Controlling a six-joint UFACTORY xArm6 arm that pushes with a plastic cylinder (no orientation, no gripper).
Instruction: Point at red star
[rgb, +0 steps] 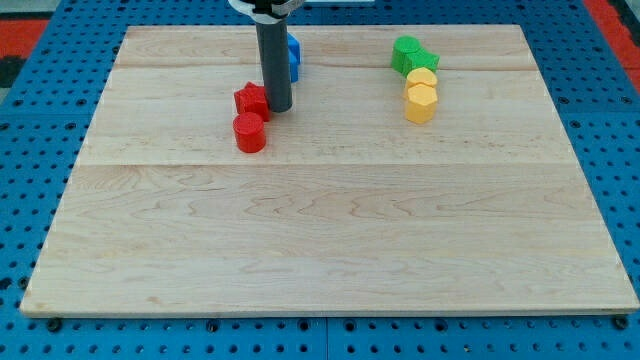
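Note:
The red star (251, 99) lies on the wooden board (330, 230) at the upper left of centre. My tip (278, 106) stands right next to the star's right side, touching or nearly touching it. A red cylinder (249, 132) sits just below the star, close against it. The rod rises from the tip to the view's top edge and hides part of a blue block (294, 56) behind it.
At the upper right two green blocks stand above two yellow blocks, one (423, 79) above the other (421, 102), all close together. The board lies on a blue perforated table (30, 150).

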